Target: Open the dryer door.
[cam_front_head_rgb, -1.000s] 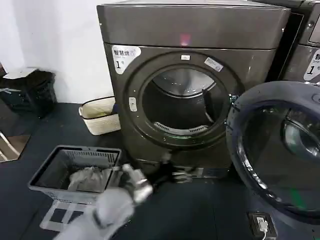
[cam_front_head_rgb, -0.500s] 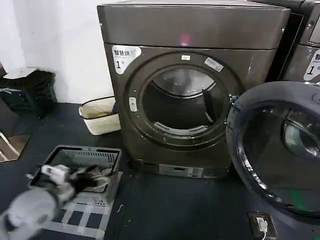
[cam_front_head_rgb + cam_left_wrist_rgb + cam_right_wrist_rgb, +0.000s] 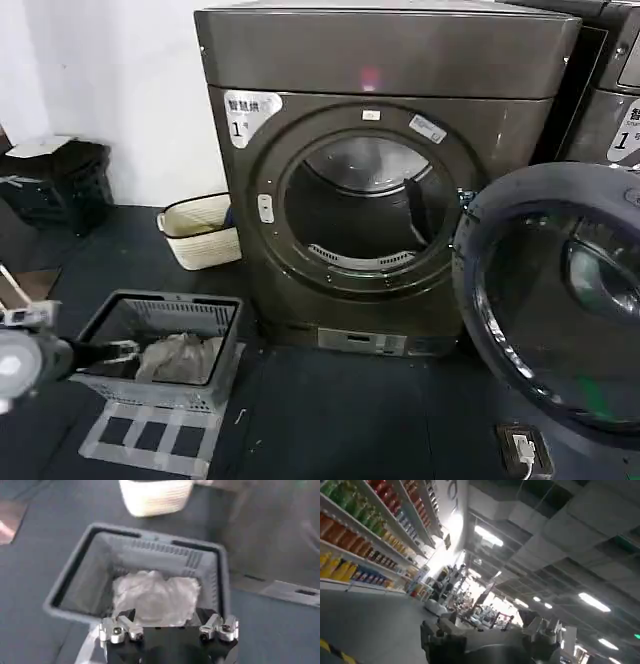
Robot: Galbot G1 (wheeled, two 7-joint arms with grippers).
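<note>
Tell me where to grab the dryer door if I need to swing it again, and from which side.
Probably take the dryer door by its free right rim, the edge farthest from the hinge near the dryer opening. It stands swung wide open with its dark inner side facing out, so come from the right with the right gripper.

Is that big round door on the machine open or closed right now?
Open. The dryer door is swung wide to the right, clear of the dryer, whose round opening shows the bare drum inside.
</note>
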